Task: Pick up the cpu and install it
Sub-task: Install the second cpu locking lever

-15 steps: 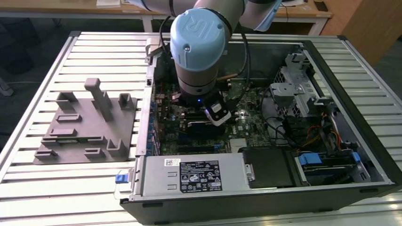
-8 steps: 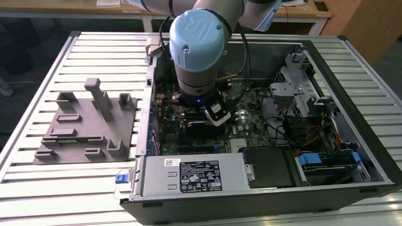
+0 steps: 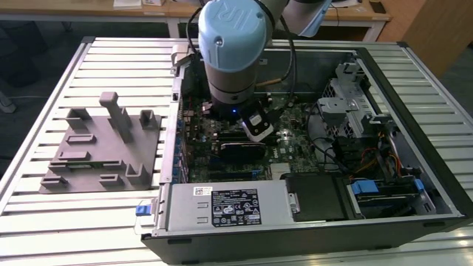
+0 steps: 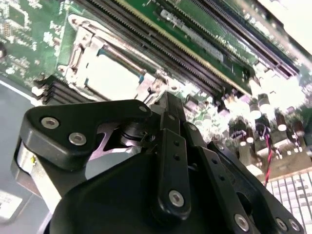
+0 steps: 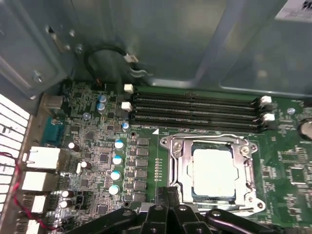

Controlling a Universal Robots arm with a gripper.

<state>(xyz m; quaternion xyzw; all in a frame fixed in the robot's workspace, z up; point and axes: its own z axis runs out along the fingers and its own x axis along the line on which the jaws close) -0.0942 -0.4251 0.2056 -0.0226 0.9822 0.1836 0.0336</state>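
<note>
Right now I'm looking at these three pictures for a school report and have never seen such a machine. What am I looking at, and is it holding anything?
The pale blue and grey jointed robot arm reaches down into an open black desktop computer case, which lies on a ribbed metal table. That picture comes from a camera standing off the arm. The other two come from cameras riding near the arm's wrist, looking down at the green circuit board.

On the board, the cpu, a small square chip with a silvery-white top, sits inside its metal-framed socket; it shows in both wrist views. The black pincer hangs just beside that socket. It is shut, and I see nothing held in it. A grey plastic fixture plate lies on the table next to the case.
</note>
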